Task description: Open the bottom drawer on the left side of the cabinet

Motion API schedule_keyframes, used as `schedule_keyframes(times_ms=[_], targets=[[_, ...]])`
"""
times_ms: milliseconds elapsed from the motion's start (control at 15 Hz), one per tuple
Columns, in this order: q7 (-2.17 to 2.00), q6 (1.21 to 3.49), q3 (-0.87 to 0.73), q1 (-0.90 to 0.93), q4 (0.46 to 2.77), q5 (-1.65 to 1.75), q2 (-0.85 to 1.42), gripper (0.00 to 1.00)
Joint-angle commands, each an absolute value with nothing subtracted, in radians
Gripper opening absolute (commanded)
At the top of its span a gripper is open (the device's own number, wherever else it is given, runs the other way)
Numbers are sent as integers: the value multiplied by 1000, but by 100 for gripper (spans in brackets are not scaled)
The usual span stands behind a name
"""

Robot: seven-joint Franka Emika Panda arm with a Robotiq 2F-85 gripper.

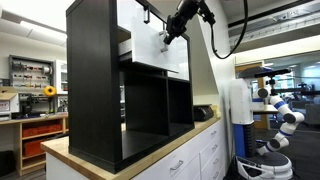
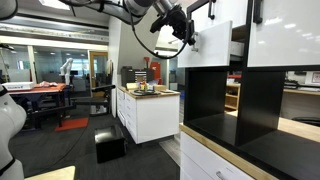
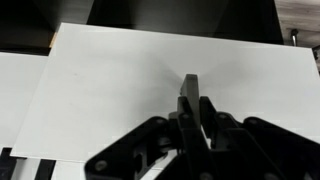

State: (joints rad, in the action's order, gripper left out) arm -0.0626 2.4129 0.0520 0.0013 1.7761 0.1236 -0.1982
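I stood near the wood-topped counter (image 1: 186, 134) and looked at the cabinet (image 1: 95, 80) on top of it. The bottom drawer (image 1: 150, 56) was in the upper middle of that exterior view. In the exterior view from the far side of the room it was right of centre, near the top (image 2: 212, 50).

The gripper (image 1: 166, 38) came down to it from the upper right and met the white front at a slant. In the wrist view the gripper (image 3: 195, 106) entered from the bottom edge, and the drawer front (image 3: 120, 90) filled nearly the whole frame. The fingers were almost together and seemed to pinch the small grey handle (image 3: 190, 84), which stood up between them as a narrow bar. I think the arm held it like this because the flat front has no other place to take, and this grip allows a straight pull along the slides.

The front was facing out of the cabinet, toward the arm. Its long axis was horizontal, across the width of the cubby, and the drawer body went back into the cabinet. A pale side (image 2: 238, 48) was showing behind the front, so the drawer was already partly out of the black frame. How much travel remained I could not tell.
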Motion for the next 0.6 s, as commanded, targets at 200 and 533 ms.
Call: schedule_keyframes(times_ms=[200, 533], targets=[[-77, 2398, 62, 15, 1998, 100, -406, 5], [-87, 2386, 66, 14, 2100, 90, -507, 5]])
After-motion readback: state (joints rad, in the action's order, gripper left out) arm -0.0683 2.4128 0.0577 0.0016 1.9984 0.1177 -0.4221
